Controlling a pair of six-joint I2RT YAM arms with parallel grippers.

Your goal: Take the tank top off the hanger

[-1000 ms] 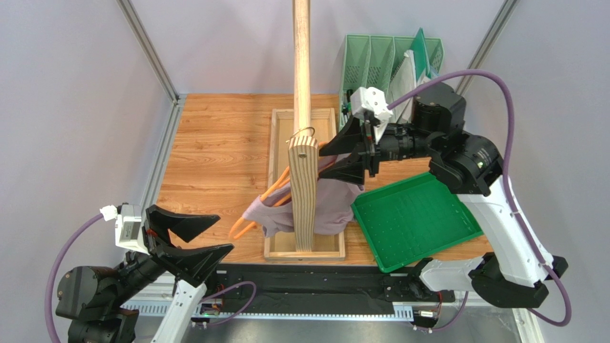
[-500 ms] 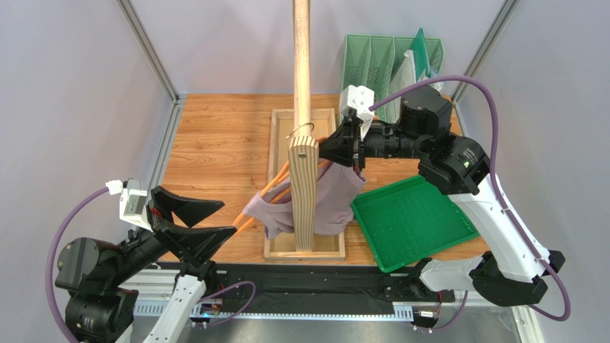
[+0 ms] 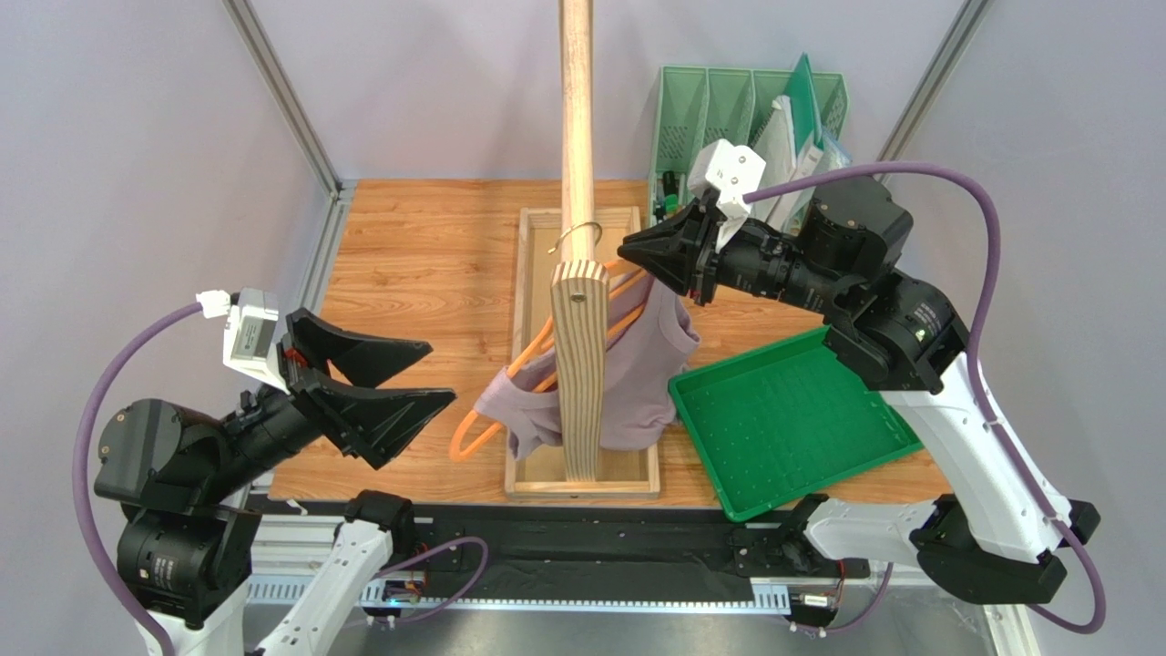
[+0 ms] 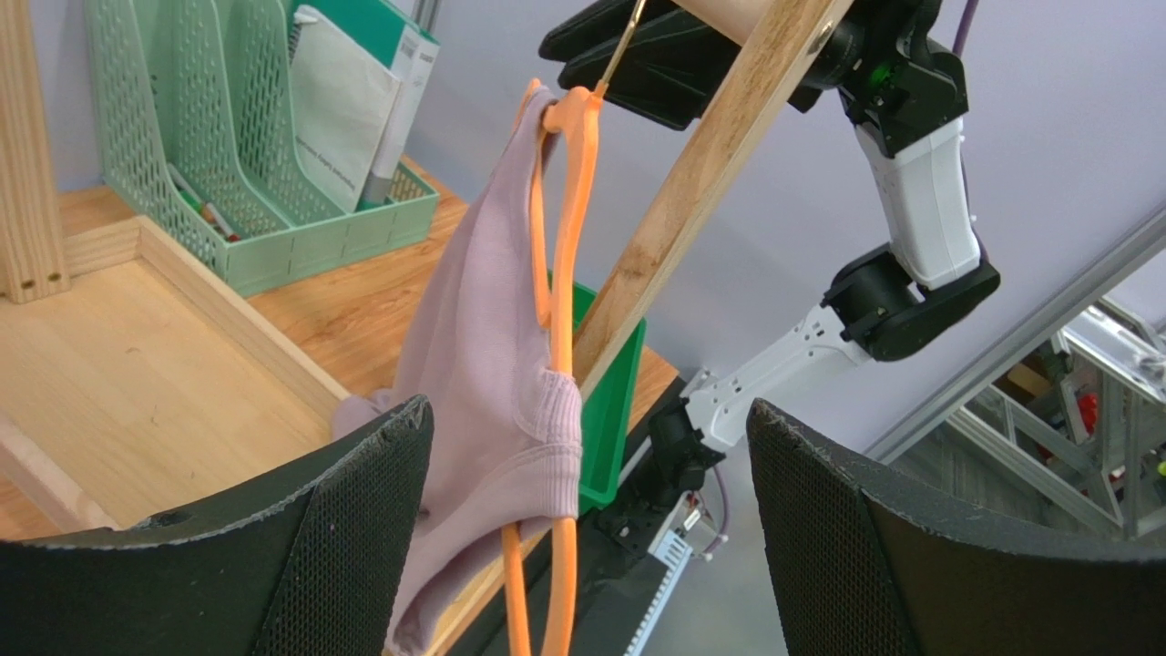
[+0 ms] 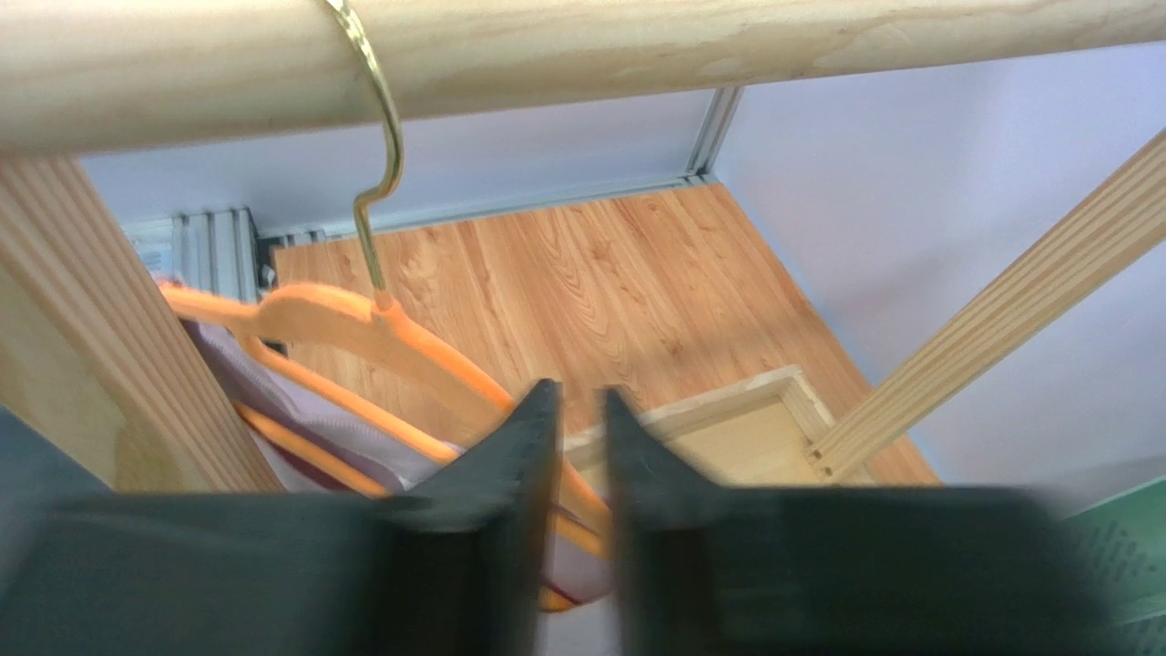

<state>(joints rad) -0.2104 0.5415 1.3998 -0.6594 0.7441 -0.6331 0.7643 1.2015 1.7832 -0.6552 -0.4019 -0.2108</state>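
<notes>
I read left gripper wide open, empty; right gripper nearly closed beside hanger, top draped on it.

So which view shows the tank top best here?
Left wrist: the tank top hangs in side view, draped on the orange hanger, nearly whole. From the top external camera, the wooden upright hides its middle. The right wrist shows just a sliver beneath the hanger arms.

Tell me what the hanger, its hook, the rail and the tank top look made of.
The hanger looks like smooth moulded orange plastic. Its hook: thin shiny wire, probably metal. The rail: bare wood, grain visible. The tank top: soft matte knit fabric, limp, ribbed hem.
</notes>
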